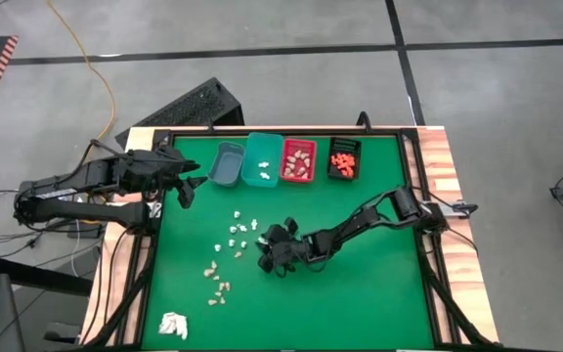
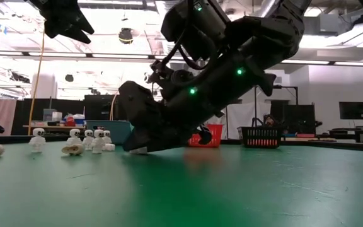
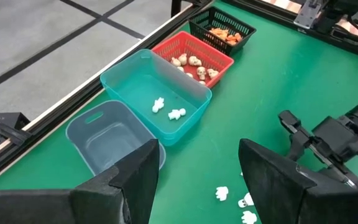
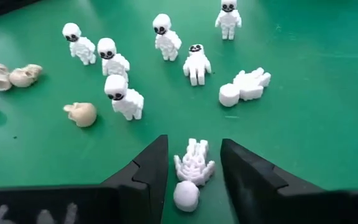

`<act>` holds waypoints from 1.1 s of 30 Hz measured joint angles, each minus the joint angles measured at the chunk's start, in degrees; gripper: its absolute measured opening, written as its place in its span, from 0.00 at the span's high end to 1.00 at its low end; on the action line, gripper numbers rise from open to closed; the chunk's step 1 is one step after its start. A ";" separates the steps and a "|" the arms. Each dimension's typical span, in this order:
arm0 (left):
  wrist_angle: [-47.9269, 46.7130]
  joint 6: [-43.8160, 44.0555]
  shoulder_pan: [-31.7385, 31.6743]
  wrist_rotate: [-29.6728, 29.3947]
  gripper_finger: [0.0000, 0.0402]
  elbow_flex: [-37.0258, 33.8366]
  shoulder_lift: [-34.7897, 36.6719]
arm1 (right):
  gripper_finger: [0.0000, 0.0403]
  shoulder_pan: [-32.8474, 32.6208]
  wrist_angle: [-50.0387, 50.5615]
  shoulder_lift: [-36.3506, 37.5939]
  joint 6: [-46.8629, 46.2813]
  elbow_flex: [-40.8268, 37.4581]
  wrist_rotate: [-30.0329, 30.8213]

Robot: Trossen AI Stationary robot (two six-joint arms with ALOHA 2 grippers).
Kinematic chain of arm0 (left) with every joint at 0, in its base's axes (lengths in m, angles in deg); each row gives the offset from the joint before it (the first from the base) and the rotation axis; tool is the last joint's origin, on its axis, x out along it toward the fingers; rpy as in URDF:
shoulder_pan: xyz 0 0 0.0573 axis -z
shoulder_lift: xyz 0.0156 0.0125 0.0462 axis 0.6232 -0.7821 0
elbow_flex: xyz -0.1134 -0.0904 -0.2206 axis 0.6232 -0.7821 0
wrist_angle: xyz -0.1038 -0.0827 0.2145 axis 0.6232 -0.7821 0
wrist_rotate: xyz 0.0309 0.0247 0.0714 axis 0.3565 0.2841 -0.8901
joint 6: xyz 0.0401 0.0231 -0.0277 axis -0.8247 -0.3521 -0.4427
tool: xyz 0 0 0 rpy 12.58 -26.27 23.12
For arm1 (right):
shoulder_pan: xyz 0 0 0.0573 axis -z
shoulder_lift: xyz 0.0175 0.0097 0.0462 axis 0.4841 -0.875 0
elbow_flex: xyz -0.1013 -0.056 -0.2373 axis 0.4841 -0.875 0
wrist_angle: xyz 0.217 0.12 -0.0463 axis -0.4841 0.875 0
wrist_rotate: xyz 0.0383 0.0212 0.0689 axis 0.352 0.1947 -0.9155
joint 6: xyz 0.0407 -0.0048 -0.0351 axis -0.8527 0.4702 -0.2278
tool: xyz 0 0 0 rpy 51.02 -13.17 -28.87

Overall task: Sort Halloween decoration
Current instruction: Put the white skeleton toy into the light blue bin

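White skeleton figure (image 4: 192, 169) lies on the green table (image 1: 360, 293) near its middle, between the right gripper's (image 4: 193, 163) parted fingers; left gripper (image 3: 197, 171) hovers half open by the grey bin (image 3: 107, 134).

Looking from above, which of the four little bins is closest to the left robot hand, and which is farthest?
From the left hand:
1. Grey bin, nearest, left end of the row.
2. Teal bin, beside it.
3. Red bin, next.
4. Black bin, farthest, right end.
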 joint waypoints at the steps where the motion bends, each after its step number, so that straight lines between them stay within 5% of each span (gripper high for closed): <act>1: -0.04 0.00 0.00 0.01 0.48 0.00 0.01 | 0.60 0.00 1.02 0.04 -0.21 0.05 0.19; 18: -0.09 0.11 0.00 -0.12 0.48 0.00 0.02 | 0.88 -0.26 2.65 0.38 0.01 -0.02 0.82; 33: -0.44 0.52 0.04 -0.48 0.48 -0.02 0.17 | 0.91 5.76 8.25 6.78 16.26 6.39 -3.34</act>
